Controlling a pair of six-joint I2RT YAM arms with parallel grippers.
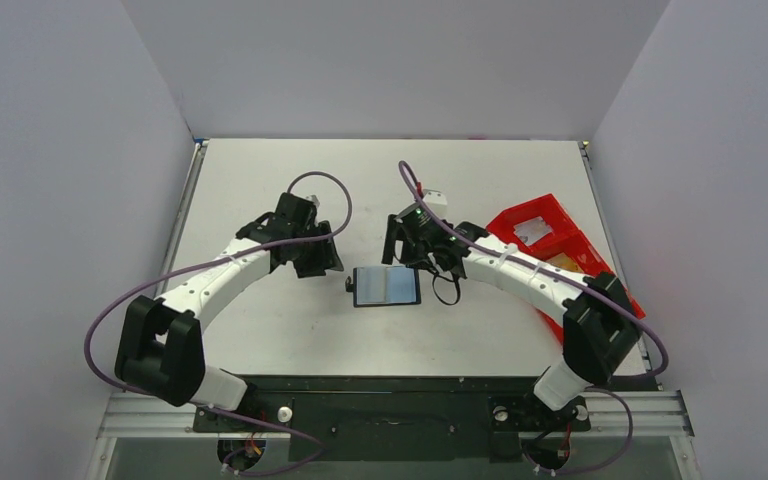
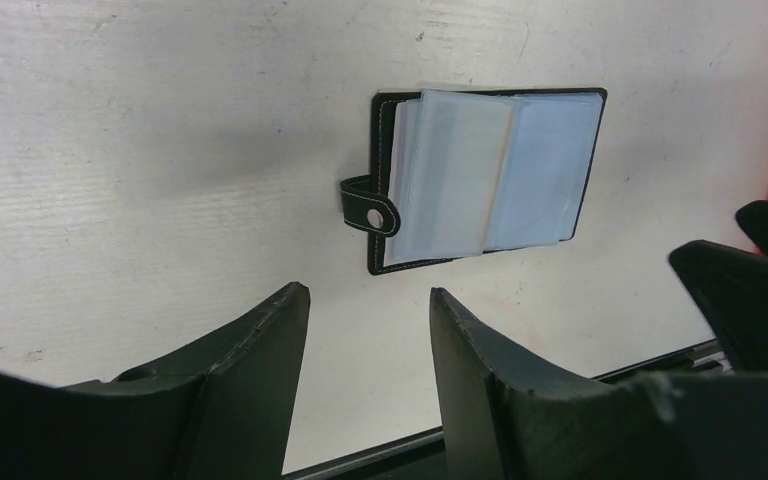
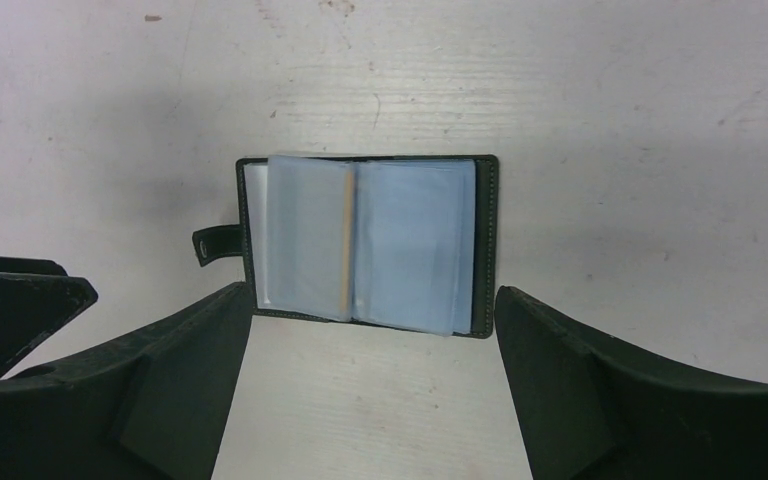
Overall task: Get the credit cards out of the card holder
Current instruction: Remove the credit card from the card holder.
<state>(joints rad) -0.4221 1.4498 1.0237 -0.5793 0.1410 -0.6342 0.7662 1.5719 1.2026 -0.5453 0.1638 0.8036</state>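
card holder [image 3: 370,240] open, near R tool [image 3: 372,293]

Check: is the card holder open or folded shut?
Open. The card holder lies spread flat on the table, clear sleeves facing up, closing tab unfastened.

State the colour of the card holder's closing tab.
The tab is black; clearest in the left wrist view.
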